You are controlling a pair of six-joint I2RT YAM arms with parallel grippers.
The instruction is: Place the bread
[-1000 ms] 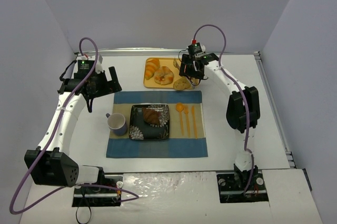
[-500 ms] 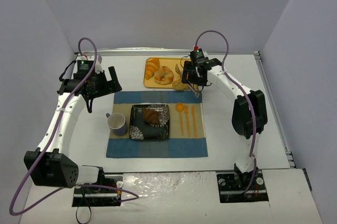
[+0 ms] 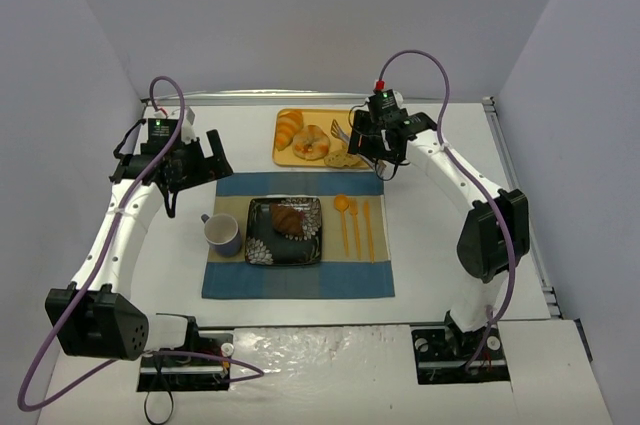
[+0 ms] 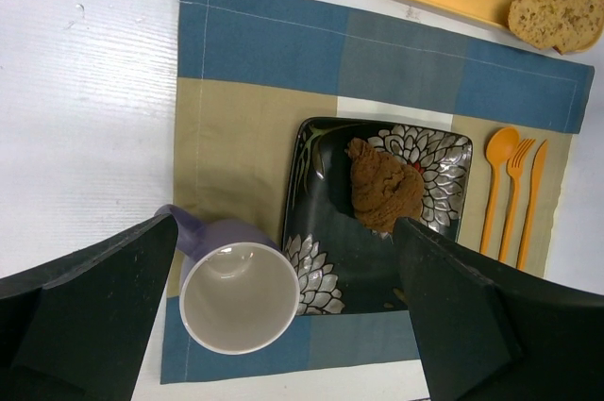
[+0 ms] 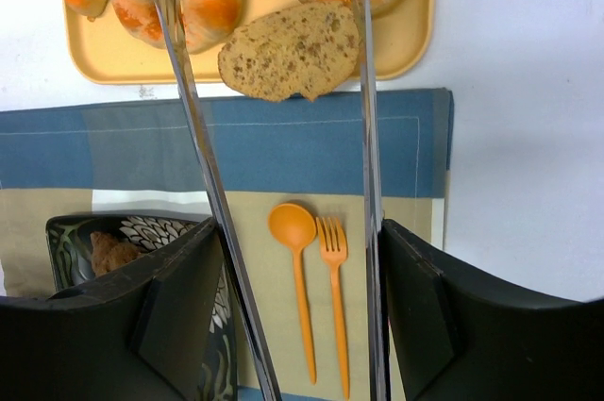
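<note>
A brown slice of bread (image 5: pixel 291 50) lies on the near edge of the yellow tray (image 5: pixel 113 61), overhanging toward the blue placemat (image 5: pixel 283 142); it also shows in the top view (image 3: pixel 345 158). My right gripper (image 5: pixel 302 231) is shut on metal tongs (image 5: pixel 189 108), whose two arms are spread and pass either side of the slice. A darker piece of bread (image 4: pixel 385 186) sits on the black flowered plate (image 4: pixel 321 269). My left gripper (image 4: pixel 283 231) is open and empty, above the purple mug (image 4: pixel 236 297).
The tray (image 3: pixel 283 157) also holds a croissant (image 3: pixel 288 128) and a sugared doughnut (image 3: pixel 311 142). An orange spoon (image 3: pixel 342 215), fork and knife lie on the placemat (image 3: pixel 230 280) right of the plate. White walls close in the back and sides.
My right arm has swung to the right and drawn back a little with the tongs. The bread slice stays at the tray's near edge. The left arm has barely moved.
</note>
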